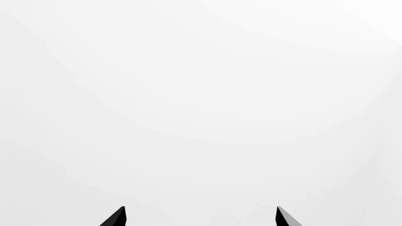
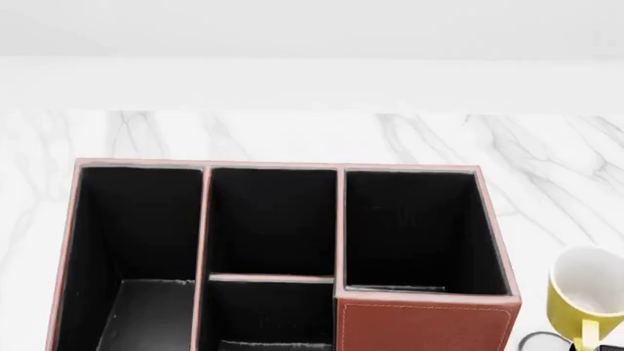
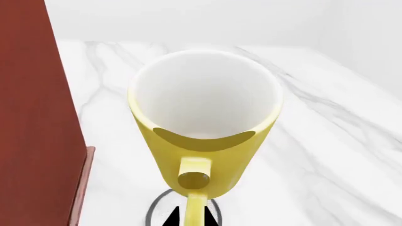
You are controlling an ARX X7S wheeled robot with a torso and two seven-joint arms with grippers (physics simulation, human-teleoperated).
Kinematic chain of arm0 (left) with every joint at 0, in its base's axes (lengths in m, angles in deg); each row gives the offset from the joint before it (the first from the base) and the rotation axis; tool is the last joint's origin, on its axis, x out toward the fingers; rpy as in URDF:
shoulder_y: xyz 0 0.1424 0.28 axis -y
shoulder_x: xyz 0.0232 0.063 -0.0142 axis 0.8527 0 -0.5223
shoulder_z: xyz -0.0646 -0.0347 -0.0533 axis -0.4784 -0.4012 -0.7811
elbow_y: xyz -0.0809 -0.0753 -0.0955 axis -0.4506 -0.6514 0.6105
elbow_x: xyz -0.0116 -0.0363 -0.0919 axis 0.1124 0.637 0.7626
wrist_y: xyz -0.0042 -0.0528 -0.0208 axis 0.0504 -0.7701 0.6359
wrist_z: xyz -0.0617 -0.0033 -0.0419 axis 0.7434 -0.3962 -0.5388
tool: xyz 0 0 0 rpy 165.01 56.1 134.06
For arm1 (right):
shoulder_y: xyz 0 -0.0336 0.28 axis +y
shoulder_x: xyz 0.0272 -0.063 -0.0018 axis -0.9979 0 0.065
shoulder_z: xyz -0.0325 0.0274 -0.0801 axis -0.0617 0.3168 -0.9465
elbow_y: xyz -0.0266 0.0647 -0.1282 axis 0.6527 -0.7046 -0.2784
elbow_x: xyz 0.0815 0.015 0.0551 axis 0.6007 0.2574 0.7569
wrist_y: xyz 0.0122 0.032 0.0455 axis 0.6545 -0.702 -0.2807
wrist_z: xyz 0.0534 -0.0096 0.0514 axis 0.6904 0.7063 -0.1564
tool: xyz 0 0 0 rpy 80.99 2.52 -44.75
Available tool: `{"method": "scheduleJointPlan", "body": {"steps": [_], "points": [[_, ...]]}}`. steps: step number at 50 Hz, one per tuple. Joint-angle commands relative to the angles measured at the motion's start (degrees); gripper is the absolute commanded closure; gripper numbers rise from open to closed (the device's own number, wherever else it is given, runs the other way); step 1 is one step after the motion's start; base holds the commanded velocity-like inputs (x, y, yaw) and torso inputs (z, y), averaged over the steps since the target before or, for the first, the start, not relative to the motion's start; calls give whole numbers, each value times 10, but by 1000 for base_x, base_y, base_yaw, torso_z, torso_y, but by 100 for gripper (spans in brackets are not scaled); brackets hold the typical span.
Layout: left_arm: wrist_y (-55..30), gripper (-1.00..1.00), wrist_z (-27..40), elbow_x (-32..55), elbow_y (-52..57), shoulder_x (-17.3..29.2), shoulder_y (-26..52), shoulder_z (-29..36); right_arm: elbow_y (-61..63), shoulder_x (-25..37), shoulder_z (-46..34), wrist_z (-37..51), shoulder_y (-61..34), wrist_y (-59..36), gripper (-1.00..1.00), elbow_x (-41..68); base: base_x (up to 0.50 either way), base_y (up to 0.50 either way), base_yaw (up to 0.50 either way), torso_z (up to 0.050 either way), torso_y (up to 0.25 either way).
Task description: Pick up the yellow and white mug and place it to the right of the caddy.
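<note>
1. Right gripper [image 3: 195, 217]: only two black fingertips show at the frame edge of the right wrist view, either side of the mug's handle [image 3: 195, 188]. Tips sit close against the handle, so it reads as clamped on the handle, but actual contact is hidden.
2. Yellow and white mug [image 3: 204, 122]: upright, mouth up, white inside, yellow outside, handle toward the wrist camera. A dark ring [image 3: 154, 209] shows under its base against the marble. Can't tell whether the base touches the bench or is held just above it.
3. Head view: the mug [image 2: 585, 296] sits at the right edge of the frame, just right of the caddy's front right corner, with a narrow strip of marble visible between them.
4. Caddy [image 2: 424, 325]: reddish-brown, light stitching, black interior in several compartments, fills the near middle of the bench [image 2: 546, 157]. In the right wrist view its red-brown side wall [image 3: 31, 117] stands just beside the mug, not touching.
5. Left gripper [image 1: 199, 217]: two black fingertips well apart, nothing between them, so spread wide; plain white background, no objects in that view.
6. Bench: white marble, back edge against a plain white wall.
</note>
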Motion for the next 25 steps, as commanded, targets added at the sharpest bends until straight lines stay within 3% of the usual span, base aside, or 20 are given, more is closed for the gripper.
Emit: {"method": "scheduleJointPlan", "body": {"steps": [1,25], "points": [[-2,-100,4,-3,0,5,0,4,-15,-11,10,-5,1,-1,100,-13,0,0,0,0,0],[-4,-100,9,-7,0,10,0,10,-56,-36,17,-24,8,-5,100,0,0,0,0,0,1]]}}
